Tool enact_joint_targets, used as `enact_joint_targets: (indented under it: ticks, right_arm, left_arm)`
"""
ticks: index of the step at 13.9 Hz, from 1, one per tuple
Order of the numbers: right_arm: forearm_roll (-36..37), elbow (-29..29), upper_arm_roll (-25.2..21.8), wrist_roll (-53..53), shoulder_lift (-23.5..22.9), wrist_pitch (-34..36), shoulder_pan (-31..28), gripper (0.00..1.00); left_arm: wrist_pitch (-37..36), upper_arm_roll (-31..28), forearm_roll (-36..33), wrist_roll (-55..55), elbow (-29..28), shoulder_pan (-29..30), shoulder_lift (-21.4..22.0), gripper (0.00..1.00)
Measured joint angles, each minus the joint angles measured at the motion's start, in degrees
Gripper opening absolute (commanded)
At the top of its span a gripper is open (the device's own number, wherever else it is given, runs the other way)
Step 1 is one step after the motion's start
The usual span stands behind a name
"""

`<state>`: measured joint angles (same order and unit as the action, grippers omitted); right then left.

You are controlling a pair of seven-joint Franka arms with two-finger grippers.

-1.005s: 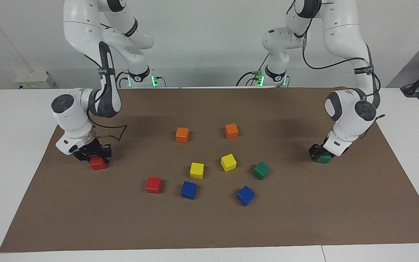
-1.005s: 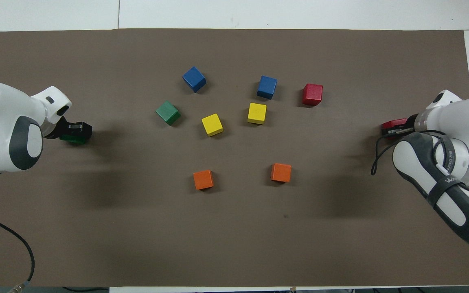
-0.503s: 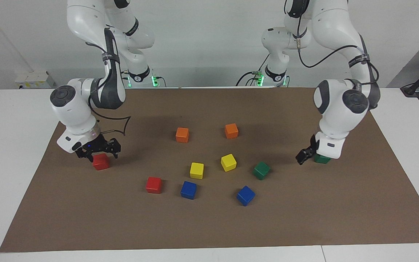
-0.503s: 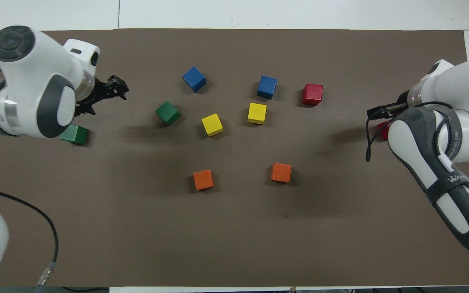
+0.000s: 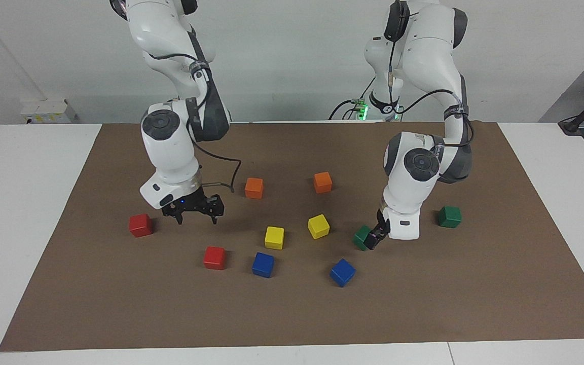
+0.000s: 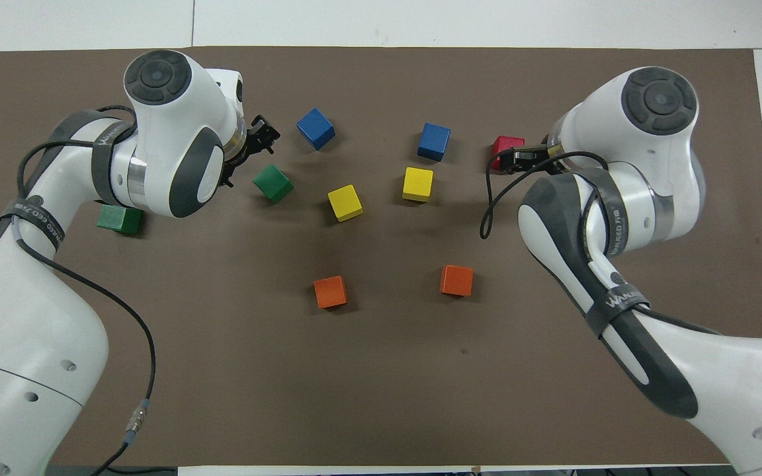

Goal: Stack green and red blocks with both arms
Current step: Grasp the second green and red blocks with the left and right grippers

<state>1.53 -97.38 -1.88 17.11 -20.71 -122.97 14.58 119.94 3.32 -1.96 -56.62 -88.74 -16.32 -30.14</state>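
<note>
Currently both arms are over the brown mat [image 5: 474, 304], nothing held. Left gripper [image 5: 376, 237] is low, right beside the inner green block [image 5: 361, 238] in the facing view, just off its side toward the left arm's end; fingers look spread in the overhead view [image 6: 256, 135], empty. Whether it touches the block I cannot tell. Outer green block [image 5: 449, 216] sits alone on the mat, toward the left arm's edge of the worktop, clear of the gripper. Right gripper [image 5: 195, 212] hangs above the mat with fingers apart, empty, between the outer red block [image 5: 140, 225] and the orange cubes [image 5: 254, 187]. That red block lies toward the right arm's edge of the mat. Inner red block [image 5: 214, 257] lies farther from the robots, beside a blue cube [image 5: 263, 264]. From overhead the right gripper [image 6: 520, 157] overlaps this red block [image 6: 505, 147], but the facing view shows it well above and apart. Two yellow cubes [image 5: 274, 237] sit mid-mat, second blue cube [image 5: 342, 272] farther out toward the mat's long edge away from the robots. No blocks stacked yet.
</note>
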Motion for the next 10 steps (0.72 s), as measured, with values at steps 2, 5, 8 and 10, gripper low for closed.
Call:
enact_joint_targets:
  ticks: [2,5,8,10]
  right_arm:
    - [0.0,4.78,-0.01,2.36,-5.04,-0.04,0.8,1.0]
    - [0.0,7.64,-0.29,2.76,-9.94,-3.63,0.74,1.0]
    - [0.0,7.77,-0.47,2.76,-12.06,-7.07,0.65,1.0]
    - [0.0,7.82,-0.48,2.76,-12.76,-7.91,0.55,1.0]
  left_arm:
    - [4.56,0.05,0.0,-2.52,-3.72,-0.99,0.07,1.0]
    - [9.44,-0.01,0.0,-5.63,-7.78,-2.66,0.07,1.0]
    - [11.29,-0.1,0.0,-7.09,-9.36,-2.79,0.12,0.62]
    - [12.07,-0.1,0.0,-8.3,-10.3,-2.94,0.23,0.0]
